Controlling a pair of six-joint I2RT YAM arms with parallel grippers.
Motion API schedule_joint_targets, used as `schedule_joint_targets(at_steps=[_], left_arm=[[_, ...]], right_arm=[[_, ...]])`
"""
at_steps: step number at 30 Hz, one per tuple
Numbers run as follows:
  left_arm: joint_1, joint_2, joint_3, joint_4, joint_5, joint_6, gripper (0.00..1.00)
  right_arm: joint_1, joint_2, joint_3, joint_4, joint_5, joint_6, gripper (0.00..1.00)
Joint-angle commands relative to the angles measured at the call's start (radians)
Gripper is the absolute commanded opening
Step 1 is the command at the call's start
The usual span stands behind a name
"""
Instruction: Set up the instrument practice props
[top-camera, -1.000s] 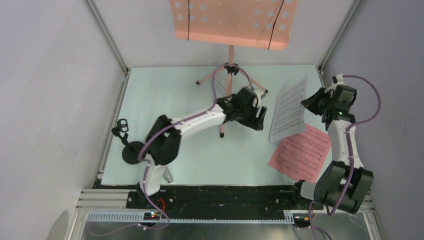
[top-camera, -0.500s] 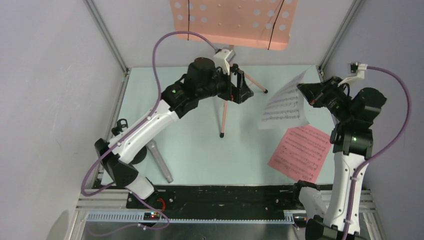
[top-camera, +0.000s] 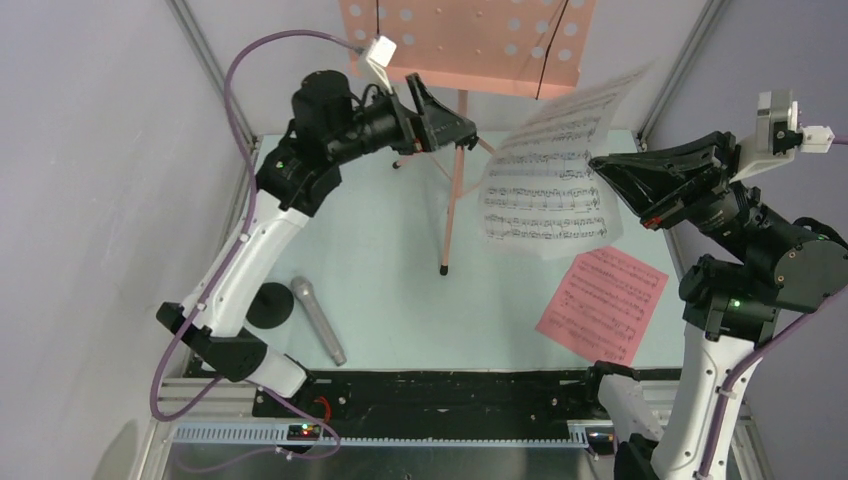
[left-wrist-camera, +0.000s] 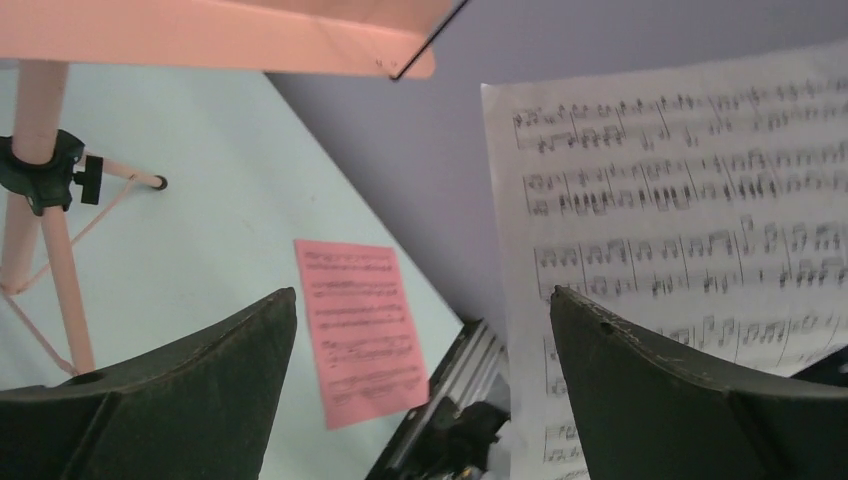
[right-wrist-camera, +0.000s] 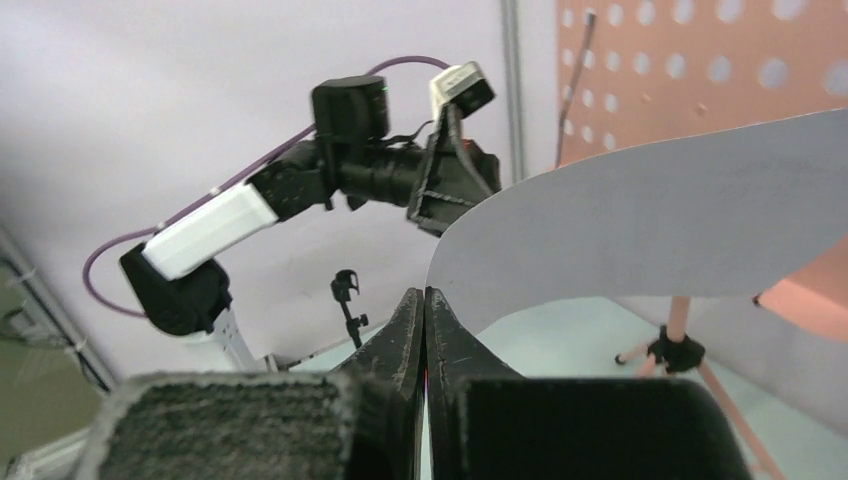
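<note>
Stand (top-camera: 468, 45) upright at far side of table (top-camera: 380, 250), desk bare. Right gripper (top-camera: 606, 178) pinched tight on white page (top-camera: 545, 185); page aloft, curled, near desk, not on it. Left gripper (top-camera: 445, 122) spread wide, empty, beside desk. Pink page (top-camera: 602, 303) flat on table. Mic (top-camera: 318, 320) lies loose beside mic stand (top-camera: 268, 305), unmounted. Mic stand's upright mostly behind left arm; desk top cropped.

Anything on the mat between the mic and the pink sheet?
No: top view shows bare mat between microphone and pink sheet; stand foot sits farther back.
</note>
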Motion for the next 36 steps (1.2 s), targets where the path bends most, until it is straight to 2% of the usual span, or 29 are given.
schedule_joint_targets(at_steps=[1, 4, 5, 9, 16, 19, 21, 22, 26, 30, 34, 36], left_arm=[[0.050, -0.080, 0.062, 0.053, 0.101, -0.204, 1.00], [0.052, -0.103, 0.060, 0.055, 0.079, -0.192, 1.00], [0.053, -0.107, 0.055, 0.060, 0.069, -0.188, 1.00], [0.053, -0.103, 0.021, 0.092, 0.060, -0.170, 1.00], [0.052, -0.093, -0.079, 0.165, 0.031, -0.151, 1.00], [0.052, -0.109, -0.150, 0.239, -0.002, -0.129, 1.00], [0.052, -0.116, -0.214, 0.352, -0.018, -0.121, 1.00], [0.051, -0.118, -0.265, 0.457, -0.027, -0.117, 1.00], [0.052, -0.088, -0.352, 0.636, -0.107, -0.079, 1.00], [0.052, -0.041, -0.381, 0.736, -0.105, -0.102, 1.00], [0.053, 0.002, -0.376, 0.810, -0.091, -0.159, 1.00], [0.053, 0.025, -0.372, 0.841, -0.094, -0.172, 1.00]], right_arm=[[0.050, 0.069, 0.057, 0.273, -0.096, 0.144, 0.00], [0.115, 0.096, 0.074, 0.229, -0.114, 0.073, 0.00], [0.119, 0.100, 0.086, 0.111, -0.097, -0.016, 0.00], [0.115, 0.134, 0.098, -0.106, -0.028, -0.194, 0.00], [0.104, 0.229, 0.146, -0.257, 0.162, -0.266, 0.00], [0.107, 0.270, 0.153, -0.290, 0.259, -0.227, 0.00], [0.113, 0.292, 0.144, -0.276, 0.295, -0.169, 0.00], [0.114, 0.299, 0.135, -0.269, 0.303, -0.147, 0.00], [0.132, 0.328, 0.103, -0.217, 0.333, 0.063, 0.00], [0.147, 0.325, 0.072, -0.217, 0.336, 0.246, 0.00], [0.149, 0.315, 0.066, -0.299, 0.346, 0.305, 0.00], [0.148, 0.304, 0.045, -0.288, 0.355, 0.359, 0.00]])
